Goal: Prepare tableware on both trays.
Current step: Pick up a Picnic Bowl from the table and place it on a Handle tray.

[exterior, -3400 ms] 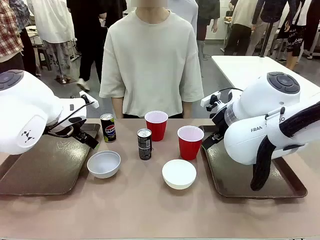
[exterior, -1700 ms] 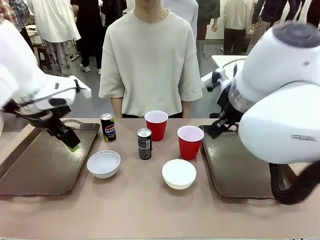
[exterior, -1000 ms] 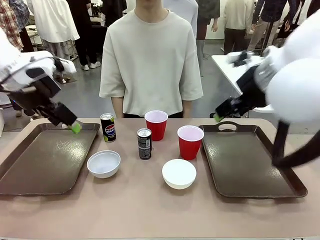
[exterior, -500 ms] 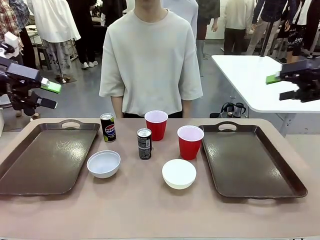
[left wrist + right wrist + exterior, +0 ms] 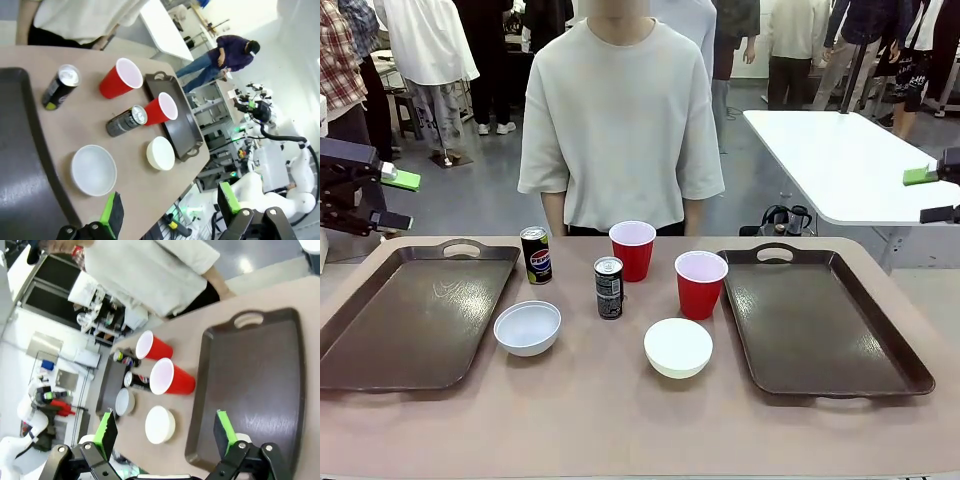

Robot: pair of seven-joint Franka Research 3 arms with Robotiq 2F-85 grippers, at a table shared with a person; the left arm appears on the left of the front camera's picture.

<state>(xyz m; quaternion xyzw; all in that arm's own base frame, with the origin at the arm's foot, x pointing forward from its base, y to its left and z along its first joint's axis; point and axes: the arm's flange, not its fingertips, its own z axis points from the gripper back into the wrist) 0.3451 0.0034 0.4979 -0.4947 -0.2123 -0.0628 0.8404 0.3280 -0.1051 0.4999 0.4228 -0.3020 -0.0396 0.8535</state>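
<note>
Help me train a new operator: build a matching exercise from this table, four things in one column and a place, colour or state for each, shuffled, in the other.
Column one:
1. Pepsi can
2. right tray
3. left pincer
4. red cup nearer the robot

Column two:
A. white inside
B. open, green pads
C. by the far corner of the left tray
D. dark brown, cut-out handle

Pairs: 1-C, 2-D, 3-B, 4-A.
</note>
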